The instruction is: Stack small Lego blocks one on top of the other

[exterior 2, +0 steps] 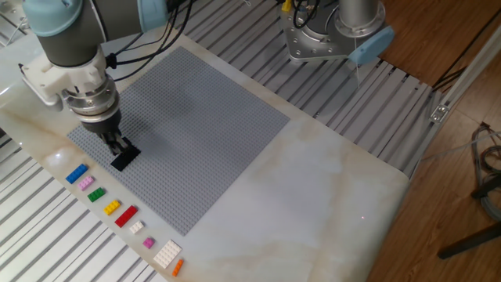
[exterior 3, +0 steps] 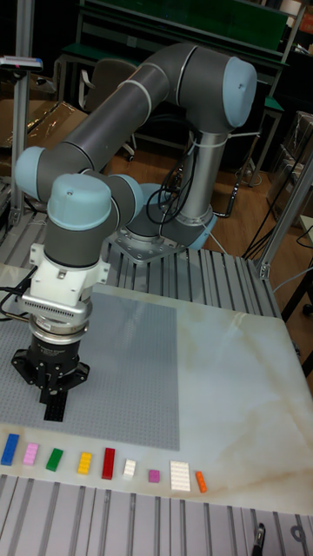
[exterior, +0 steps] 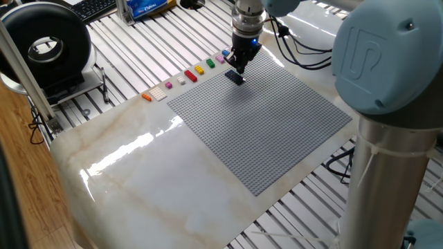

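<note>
A black Lego block (exterior: 237, 78) (exterior 2: 123, 159) (exterior 3: 54, 409) rests on the grey baseplate (exterior: 277, 131) near the edge that faces the row of loose bricks. My gripper (exterior: 238, 70) (exterior 2: 118, 148) (exterior 3: 54, 398) points straight down onto it, its narrow fingers shut on the block's top. The blue block (exterior: 226, 53) (exterior 2: 76, 174) (exterior 3: 9, 448) lies at the end of the row on the marble, with a pink block (exterior 2: 85, 183) (exterior 3: 31, 453) right beside it. A tiny pink-purple block (exterior 2: 148, 244) (exterior 3: 154, 476) lies further along the row.
The row also holds green (exterior 2: 95, 194), yellow (exterior 2: 112, 207), red (exterior 2: 126, 215), white (exterior 2: 167, 254) and orange (exterior 2: 177, 267) bricks. The arm's base (exterior 2: 333, 35) stands beyond the plate's far side. A black round device (exterior: 48, 45) sits off the table's corner.
</note>
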Available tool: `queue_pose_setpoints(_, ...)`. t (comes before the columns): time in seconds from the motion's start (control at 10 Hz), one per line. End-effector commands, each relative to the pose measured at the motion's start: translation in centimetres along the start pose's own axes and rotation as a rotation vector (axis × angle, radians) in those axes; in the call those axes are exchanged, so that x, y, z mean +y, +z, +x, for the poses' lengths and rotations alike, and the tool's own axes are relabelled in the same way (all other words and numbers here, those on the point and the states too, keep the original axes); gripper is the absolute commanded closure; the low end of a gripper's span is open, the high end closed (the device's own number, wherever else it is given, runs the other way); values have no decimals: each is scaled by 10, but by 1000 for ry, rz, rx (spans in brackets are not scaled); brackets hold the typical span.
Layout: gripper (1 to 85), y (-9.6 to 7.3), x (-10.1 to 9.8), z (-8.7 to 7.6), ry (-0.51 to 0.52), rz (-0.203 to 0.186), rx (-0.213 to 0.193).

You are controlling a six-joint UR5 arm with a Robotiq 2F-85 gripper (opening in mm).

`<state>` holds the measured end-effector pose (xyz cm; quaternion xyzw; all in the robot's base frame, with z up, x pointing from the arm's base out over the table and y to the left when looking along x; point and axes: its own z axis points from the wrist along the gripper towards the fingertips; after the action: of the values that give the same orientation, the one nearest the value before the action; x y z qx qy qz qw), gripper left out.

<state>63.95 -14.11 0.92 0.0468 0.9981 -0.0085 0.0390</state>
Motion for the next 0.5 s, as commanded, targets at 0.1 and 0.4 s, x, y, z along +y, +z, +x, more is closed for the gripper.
queue_pose_setpoints(0.1, 847, 4, -2, 12, 1, -1, 9)
queue_pose_setpoints(0.4, 847, 2, -4, 15, -5, 1, 12)
